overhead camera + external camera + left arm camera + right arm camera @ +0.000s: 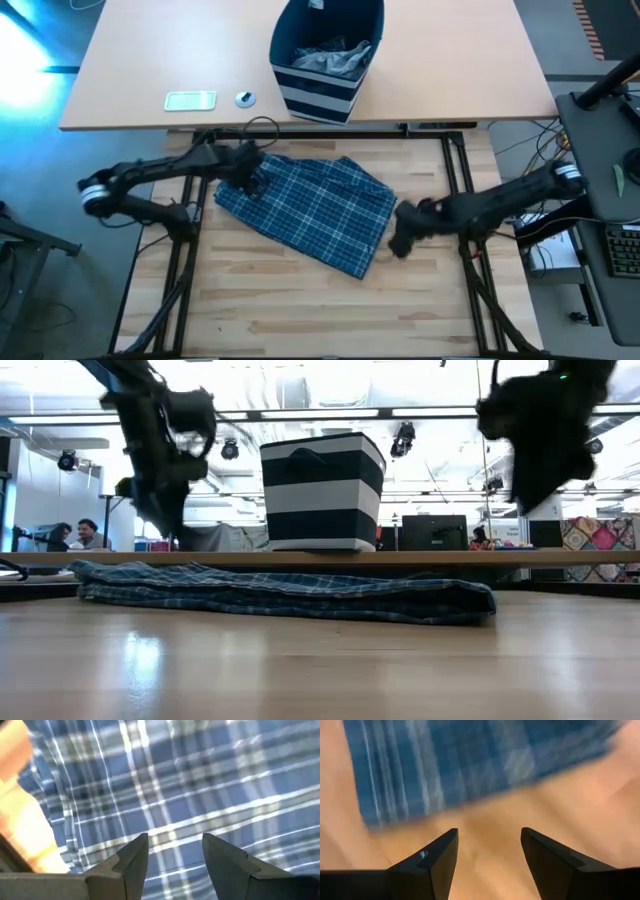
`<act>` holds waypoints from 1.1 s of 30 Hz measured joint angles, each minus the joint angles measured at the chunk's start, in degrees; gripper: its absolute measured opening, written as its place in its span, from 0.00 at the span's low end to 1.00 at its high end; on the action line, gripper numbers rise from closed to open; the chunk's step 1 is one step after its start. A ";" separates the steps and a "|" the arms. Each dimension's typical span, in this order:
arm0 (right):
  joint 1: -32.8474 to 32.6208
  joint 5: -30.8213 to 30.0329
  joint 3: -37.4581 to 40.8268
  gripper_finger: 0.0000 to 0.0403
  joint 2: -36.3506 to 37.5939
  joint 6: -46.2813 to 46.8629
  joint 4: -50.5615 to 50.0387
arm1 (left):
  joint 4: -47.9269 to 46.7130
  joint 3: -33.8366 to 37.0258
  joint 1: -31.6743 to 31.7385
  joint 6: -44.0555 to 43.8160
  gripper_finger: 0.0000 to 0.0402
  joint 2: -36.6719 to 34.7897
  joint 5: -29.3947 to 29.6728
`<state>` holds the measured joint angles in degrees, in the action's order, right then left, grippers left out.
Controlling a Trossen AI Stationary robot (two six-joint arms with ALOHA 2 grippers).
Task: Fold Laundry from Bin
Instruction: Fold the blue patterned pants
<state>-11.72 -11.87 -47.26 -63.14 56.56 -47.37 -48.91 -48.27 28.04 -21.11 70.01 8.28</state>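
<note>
A: What do you see on the left?
B: The left end effector (250, 176) hangs over the left edge of the plaid garment (310, 210), its fingers (132, 857) spread and holding nothing.
A: And the garment?
B: Blue with white checks, it lies flat and folded on the wooden tabletop (300, 300). Behind it stands the striped navy bin (325, 60) with grey cloth (335, 57) inside.
A: The right side?
B: The right end effector (402, 240) is just beside the garment's right edge, over bare wood, also spread.

Blue-white plaid garment (305, 212) lies folded flat on my wood table, centre, long axis running 10 to 4 o'clock. Navy bin (325, 60) w/ pale stripes stands upright at 12, on the far desk. Grey cloth (335, 55) bunched inside it.
</note>
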 joint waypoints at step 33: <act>39.16 33.36 -2.21 0.02 -18.64 -19.31 -5.66 | 13.89 1.72 11.84 18.15 0.43 10.95 6.52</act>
<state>27.44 21.49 -49.47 -81.78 37.25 -53.03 -35.02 -46.55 39.88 -2.96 80.96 14.80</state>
